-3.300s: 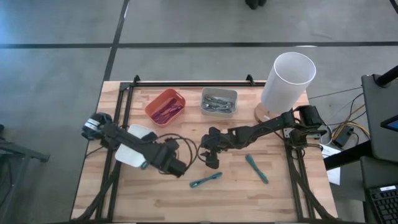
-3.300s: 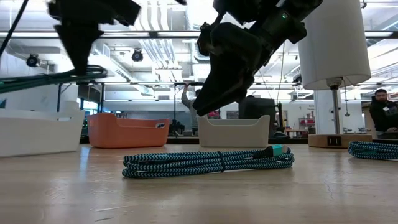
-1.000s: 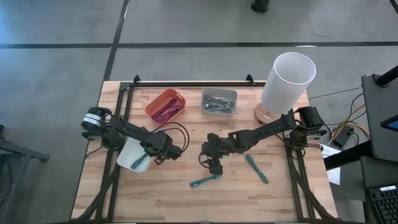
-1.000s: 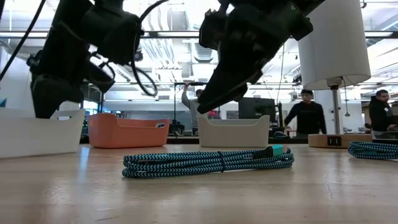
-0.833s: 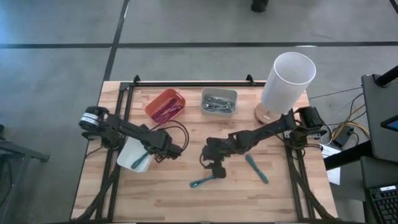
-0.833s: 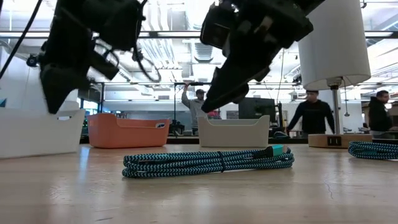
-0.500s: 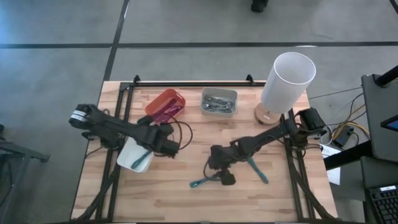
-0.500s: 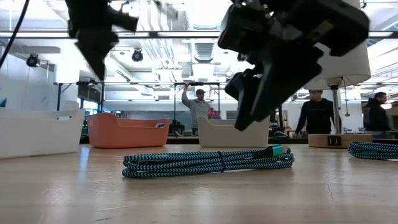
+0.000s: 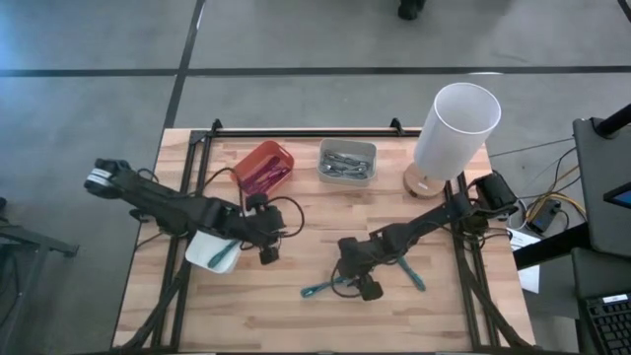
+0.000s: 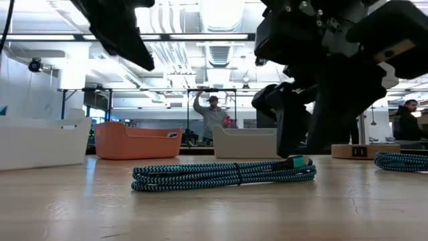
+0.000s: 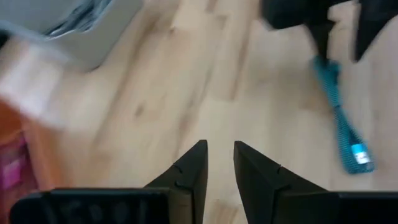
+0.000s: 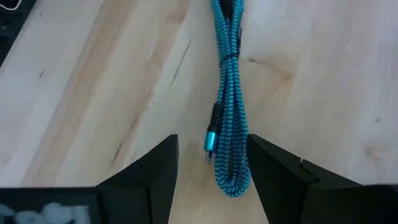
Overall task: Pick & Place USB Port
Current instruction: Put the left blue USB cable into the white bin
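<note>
Risk centres on the bundled teal USB cable (image 12: 225,118) lying on the wooden table (image 9: 296,316) near its front middle: the right gripper (image 12: 208,165), its fingers spread wide to either side of the cable's looped end, could close on only some strands and drag the coil loose, or scrape the tabletop if it descends too far. A second teal cable (image 9: 406,266) lies just beside the arm and could be nudged. The left gripper (image 11: 217,165), empty with its fingers narrowly apart, hangs near the white bin (image 9: 200,247). From table height, the right gripper's fingertips show just behind the cable's end; the bin's contents are hard to make out.
</note>
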`<state>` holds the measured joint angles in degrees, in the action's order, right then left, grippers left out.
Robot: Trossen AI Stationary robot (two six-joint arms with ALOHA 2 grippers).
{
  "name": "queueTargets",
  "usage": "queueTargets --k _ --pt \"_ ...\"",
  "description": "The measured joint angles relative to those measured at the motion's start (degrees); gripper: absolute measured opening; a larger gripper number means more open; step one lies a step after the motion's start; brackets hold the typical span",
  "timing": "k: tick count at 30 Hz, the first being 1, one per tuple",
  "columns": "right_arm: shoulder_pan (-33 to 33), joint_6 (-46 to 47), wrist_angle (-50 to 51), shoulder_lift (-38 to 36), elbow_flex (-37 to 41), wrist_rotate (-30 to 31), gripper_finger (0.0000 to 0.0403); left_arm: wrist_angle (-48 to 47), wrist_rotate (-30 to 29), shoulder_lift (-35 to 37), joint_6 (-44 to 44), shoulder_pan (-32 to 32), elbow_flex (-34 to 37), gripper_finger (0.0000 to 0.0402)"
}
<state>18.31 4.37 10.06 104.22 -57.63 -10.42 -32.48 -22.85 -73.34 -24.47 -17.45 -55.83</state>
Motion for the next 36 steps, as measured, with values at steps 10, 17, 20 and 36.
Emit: queueTargets --k 10,17,20,36 --pt "-0.1 -0.6 -1.9 0.0 2.1 4.4 0.0174 26.2 3.9 1.0 2.2 0.1 14.8 0.0090" --pt "0.0 0.8 -2.1 0.0 3.8 4.4 0.0142 28.2 4.4 1.0 3.1 0.1 15.8 0.0090" --pt "0.0 -1.3 -2.1 0.0 4.4 4.4 0.0128 28.4 4.4 1.0 4.5 0.1 15.4 0.0090" --pt "0.0 -6.3 -6.0 0.0 4.4 4.5 0.0029 28.4 4.4 1.0 3.9 0.1 15.3 0.0090"
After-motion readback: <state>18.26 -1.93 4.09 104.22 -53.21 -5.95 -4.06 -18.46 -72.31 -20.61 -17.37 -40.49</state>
